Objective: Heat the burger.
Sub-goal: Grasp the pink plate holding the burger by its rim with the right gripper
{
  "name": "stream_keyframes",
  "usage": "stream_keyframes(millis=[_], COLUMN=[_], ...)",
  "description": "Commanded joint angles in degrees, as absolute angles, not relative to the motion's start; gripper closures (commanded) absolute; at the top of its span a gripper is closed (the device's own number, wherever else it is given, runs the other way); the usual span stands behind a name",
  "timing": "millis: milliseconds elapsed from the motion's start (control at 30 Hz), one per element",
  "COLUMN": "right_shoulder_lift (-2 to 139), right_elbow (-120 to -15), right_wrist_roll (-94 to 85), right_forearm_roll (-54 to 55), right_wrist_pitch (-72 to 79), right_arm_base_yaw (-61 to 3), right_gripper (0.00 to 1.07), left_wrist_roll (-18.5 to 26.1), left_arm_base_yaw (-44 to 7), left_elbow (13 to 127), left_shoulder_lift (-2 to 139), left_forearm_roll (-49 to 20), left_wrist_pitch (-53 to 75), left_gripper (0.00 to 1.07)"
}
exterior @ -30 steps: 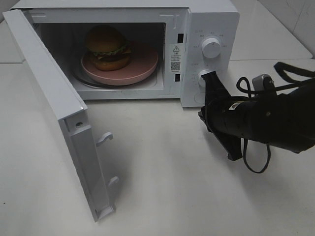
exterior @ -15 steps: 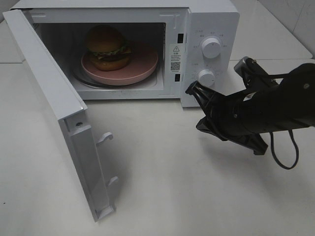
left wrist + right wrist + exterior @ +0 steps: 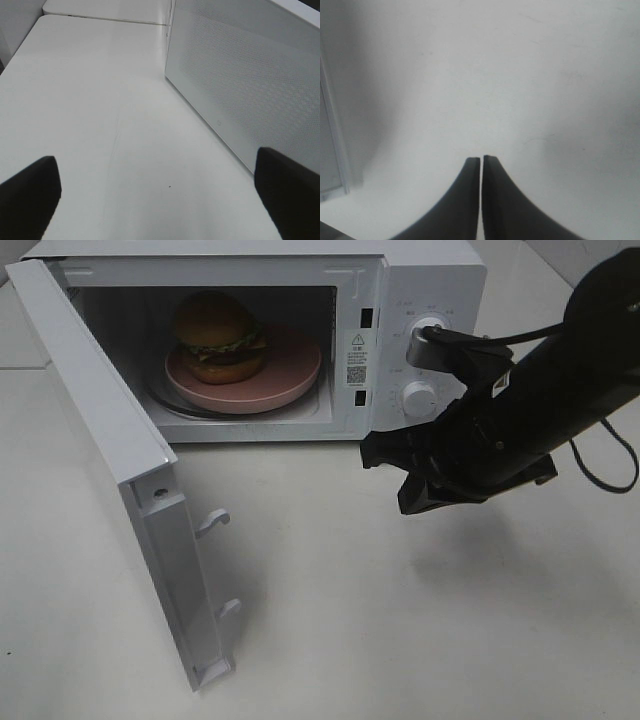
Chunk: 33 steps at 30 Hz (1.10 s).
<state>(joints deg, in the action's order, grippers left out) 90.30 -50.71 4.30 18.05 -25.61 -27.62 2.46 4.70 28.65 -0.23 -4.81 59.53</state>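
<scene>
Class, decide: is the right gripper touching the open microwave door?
Apart. The exterior high view shows a wide stretch of white table between the right gripper and the microwave door.

**Arrangement of microwave, contents and arm, exterior high view**

The microwave fills the upper half of the frame and stands on the table. Its door is swung open toward the lower left. Inside, the burger sits on the left part of the plate. The upper knob and lower knob lie right of the cavity. The right gripper hangs right of centre, before the microwave's lower right corner.
</scene>
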Motion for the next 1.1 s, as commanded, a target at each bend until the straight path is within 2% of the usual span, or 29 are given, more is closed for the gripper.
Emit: stream_keyframes(millis=[33,400,700,900,933,1000,1067,1100], right_shoulder_lift=[89.6,89.6,89.6,89.6,89.6,89.6,89.6,89.6], right_elbow=[-53.0,-61.1,-62.6,-62.6,-62.6,-62.6,-62.6,-62.6], right_wrist_roll=[-1.0,-32.9,-55.2,-69.5,-72.4,-73.2,-73.8,-73.8], right_forearm_roll=[14.0,7.7,5.4,4.5,4.5,4.5,4.1,4.1], right_wrist_pitch=[-31.1,-47.8,-50.1,-49.9,-49.3,-48.9,-46.9,-46.9], right_arm_base_yaw=[-27.4,-27.4,-27.6,-27.6,-27.6,-27.6,-27.6,-27.6], right_gripper=[1.02,0.99,0.92,0.81,0.74,0.70,0.58,0.58], left_wrist_roll=[2.4,2.4,2.4,2.4,2.4,2.4,2.4,2.4], left_arm_base_yaw=[4.8,4.8,4.8,4.8,4.8,4.8,4.8,4.8], left_elbow=[28.4,28.4,28.4,28.4,28.4,28.4,28.4,28.4], left_shoulder_lift=[-1.4,-1.4,-1.4,-1.4,-1.4,-1.4,-1.4,-1.4], left_forearm_roll=[-5.0,-5.0,-5.0,-5.0,-5.0,-5.0,-5.0,-5.0], left_wrist_pitch=[59.4,59.4,59.4,59.4,59.4,59.4,59.4,59.4], left_gripper=[0.09,0.09,0.09,0.09,0.09,0.09,0.09,0.09])
